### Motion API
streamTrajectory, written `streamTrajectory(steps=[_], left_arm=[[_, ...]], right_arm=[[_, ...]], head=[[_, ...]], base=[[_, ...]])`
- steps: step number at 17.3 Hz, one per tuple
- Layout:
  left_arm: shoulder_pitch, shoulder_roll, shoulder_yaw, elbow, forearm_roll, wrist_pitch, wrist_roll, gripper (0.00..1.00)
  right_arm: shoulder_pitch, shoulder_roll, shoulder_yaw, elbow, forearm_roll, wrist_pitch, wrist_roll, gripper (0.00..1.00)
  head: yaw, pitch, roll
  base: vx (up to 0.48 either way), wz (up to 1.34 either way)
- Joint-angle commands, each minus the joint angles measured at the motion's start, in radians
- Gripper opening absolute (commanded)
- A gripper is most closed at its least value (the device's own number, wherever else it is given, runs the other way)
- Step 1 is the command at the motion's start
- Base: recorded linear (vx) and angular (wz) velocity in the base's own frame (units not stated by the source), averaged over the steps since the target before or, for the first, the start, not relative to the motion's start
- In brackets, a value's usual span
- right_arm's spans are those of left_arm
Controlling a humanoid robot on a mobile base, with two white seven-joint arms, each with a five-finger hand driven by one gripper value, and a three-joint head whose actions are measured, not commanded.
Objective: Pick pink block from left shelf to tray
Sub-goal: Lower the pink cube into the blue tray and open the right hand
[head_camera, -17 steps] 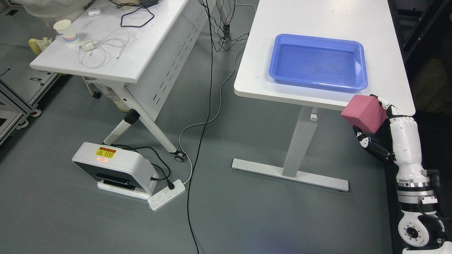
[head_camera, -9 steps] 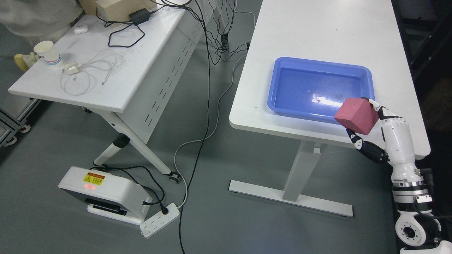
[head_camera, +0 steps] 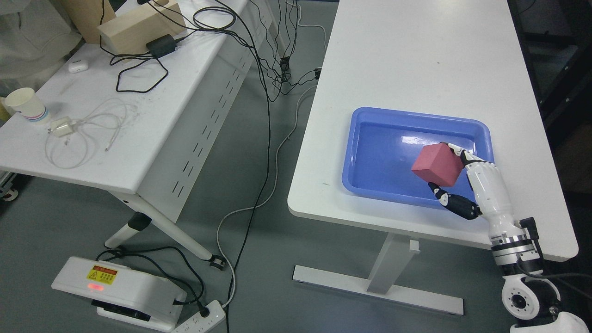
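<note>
One pink block [head_camera: 436, 165] sits in my right hand [head_camera: 467, 182], pinched between the thumb below and the fingers [head_camera: 462, 155] along its far edge, held tilted over the near right part of the blue tray [head_camera: 370, 152]. I cannot tell whether its lowest corner touches the tray floor; it looks to hang just above. My judgement is that the carrying is nearly finished and the release is what remains. To do it well I would lower the block until a face lies flat on the floor, keep it clear of the near rim, then spread the fingers evenly so it does not roll, and lift my hand straight out. Counting: one block, one tray, one white table [head_camera: 416, 55] under the tray, one hand in view. My left arm does not show.
</note>
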Motion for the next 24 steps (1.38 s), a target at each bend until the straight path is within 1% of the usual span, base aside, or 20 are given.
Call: streamTrajectory(steps=[1, 3, 6, 8, 11, 14, 17, 18, 19, 22, 24], left_arm=[[-0.032, 0.017, 0.000, -0.017, 0.000, -0.001, 0.001, 1.00], [-0.032, 0.017, 0.000, -0.017, 0.000, -0.001, 0.001, 1.00], [-0.032, 0.017, 0.000, -0.017, -0.002, -0.001, 0.001, 1.00], [-0.032, 0.017, 0.000, -0.017, 0.000, -0.001, 0.001, 1.00], [-0.032, 0.017, 0.000, -0.017, 0.000, -0.001, 0.001, 1.00], [-0.032, 0.017, 0.000, -0.017, 0.000, -0.001, 0.001, 1.00], [-0.032, 0.017, 0.000, -0.017, 0.000, -0.001, 0.001, 1.00], [-0.032, 0.017, 0.000, -0.017, 0.000, -0.001, 0.001, 1.00], [-0.032, 0.017, 0.000, -0.017, 0.000, -0.001, 0.001, 1.00], [-0.032, 0.017, 0.000, -0.017, 0.000, -0.001, 0.001, 1.00], [-0.032, 0.017, 0.000, -0.017, 0.000, -0.001, 0.001, 1.00]], right_arm=[[-0.006, -0.004, 0.129, 0.013, 0.017, 0.046, 0.063, 0.07], [-0.009, -0.004, 0.135, 0.015, 0.021, 0.063, 0.100, 0.09], [-0.009, -0.004, 0.135, 0.015, 0.020, 0.066, 0.102, 0.12], [-0.008, -0.004, 0.133, 0.015, 0.015, 0.086, 0.103, 0.22], [-0.009, -0.004, 0.132, 0.015, 0.007, 0.147, 0.103, 0.45], [-0.009, -0.004, 0.123, 0.015, -0.008, 0.160, 0.105, 0.66], [-0.008, -0.015, 0.119, 0.015, -0.077, 0.158, 0.128, 0.79], [-0.006, -0.024, 0.112, 0.015, -0.112, 0.152, 0.129, 0.87], [-0.006, -0.028, 0.104, 0.015, -0.149, 0.151, 0.131, 0.91], [-0.006, -0.056, 0.095, 0.015, -0.264, 0.143, 0.151, 0.97], [-0.009, -0.071, 0.077, 0.015, -0.397, 0.123, 0.241, 0.98]], head=[[0.0000, 0.000, 0.000], [0.0000, 0.000, 0.000], [0.0000, 0.000, 0.000], [0.0000, 0.000, 0.000], [0.0000, 0.000, 0.000], [0.0000, 0.000, 0.000], [0.0000, 0.000, 0.000], [0.0000, 0.000, 0.000], [0.0000, 0.000, 0.000], [0.0000, 0.000, 0.000], [0.0000, 0.000, 0.000]], base=[[0.223, -0.06], [0.207, -0.06], [0.169, -0.06], [0.151, -0.06], [0.120, -0.07], [0.087, -0.05], [0.045, -0.02], [0.000, 0.00], [0.000, 0.00], [-0.004, 0.00], [-0.006, 0.00]])
